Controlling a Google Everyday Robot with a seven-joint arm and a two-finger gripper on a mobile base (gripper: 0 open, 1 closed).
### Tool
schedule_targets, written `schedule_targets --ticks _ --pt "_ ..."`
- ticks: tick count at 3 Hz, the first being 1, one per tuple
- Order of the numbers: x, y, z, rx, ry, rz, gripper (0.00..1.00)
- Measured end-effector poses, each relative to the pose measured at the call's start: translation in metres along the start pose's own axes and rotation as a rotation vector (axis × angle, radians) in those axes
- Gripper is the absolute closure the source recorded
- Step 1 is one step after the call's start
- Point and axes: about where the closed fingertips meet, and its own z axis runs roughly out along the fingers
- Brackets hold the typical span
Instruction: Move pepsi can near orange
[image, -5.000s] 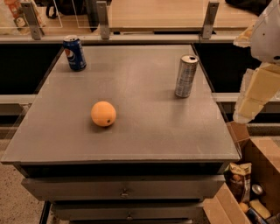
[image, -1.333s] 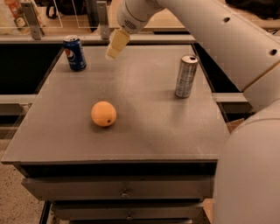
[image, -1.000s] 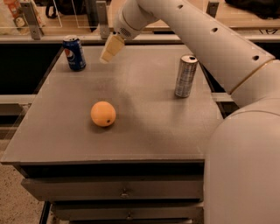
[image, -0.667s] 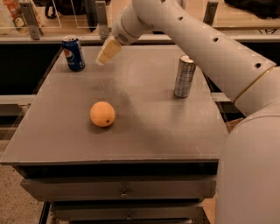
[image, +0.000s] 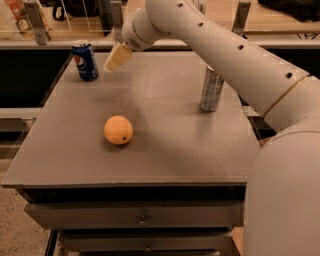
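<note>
Camera view: arm (image: 220, 45) stretches over table (image: 165, 150), pincer (image: 117, 57) tilted down beside pepsi can (image: 85, 60); openness I cannot tell.

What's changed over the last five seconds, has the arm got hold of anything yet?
The arm swung in from the right edge and across the table; the gripper has drifted left and lower and now hangs just right of the pepsi can, apart from it. Nothing has been taken hold of. The pepsi can, orange and silver can have stayed put.
</note>
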Motion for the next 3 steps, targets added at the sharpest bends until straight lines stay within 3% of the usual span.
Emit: schedule_targets --ticks 1,3 --pt "-0.002 0.006 0.018 -0.019 -0.014 0.003 0.00" --pt "-0.005 0.015 0.070 -0.032 -0.115 0.042 0.00"
